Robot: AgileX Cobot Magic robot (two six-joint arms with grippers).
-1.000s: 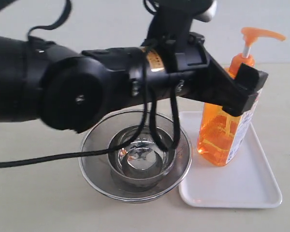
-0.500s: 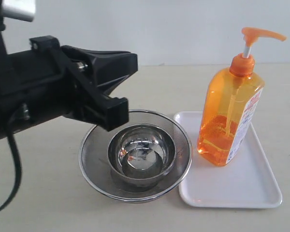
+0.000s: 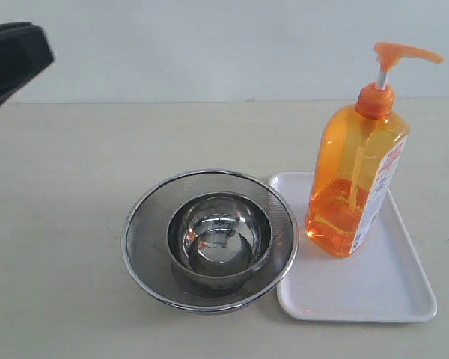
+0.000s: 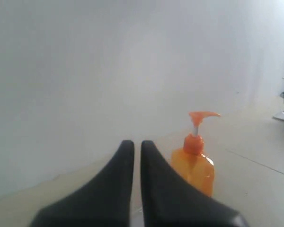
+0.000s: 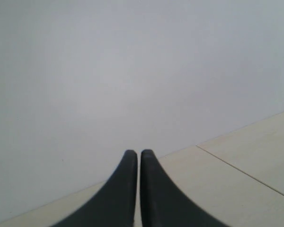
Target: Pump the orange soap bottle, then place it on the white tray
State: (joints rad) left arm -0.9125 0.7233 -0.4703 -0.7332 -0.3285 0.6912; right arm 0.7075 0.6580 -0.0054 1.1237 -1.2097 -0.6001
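In the exterior view, the left arm (image 3: 11,56), which a second ago reached across with its pincer around the orange soap bottle (image 3: 355,187), has drawn back to the top left corner. Only a dark edge of it shows. The bottle stands upright and free on the white tray (image 3: 389,292), pump head raised, just beside the mesh strainer (image 3: 138,239) that holds the steel bowl (image 3: 221,235) on the counter (image 3: 75,149).

In the left wrist view, the left pincer (image 4: 133,144) is pressed together on nothing, and the bottle shows well beyond its tips.

In the right wrist view, the right pincer (image 5: 135,153) is likewise pressed together and empty, facing bare counter and wall.

The placing looks finished. Whether the pump was pressed cannot be told from here.
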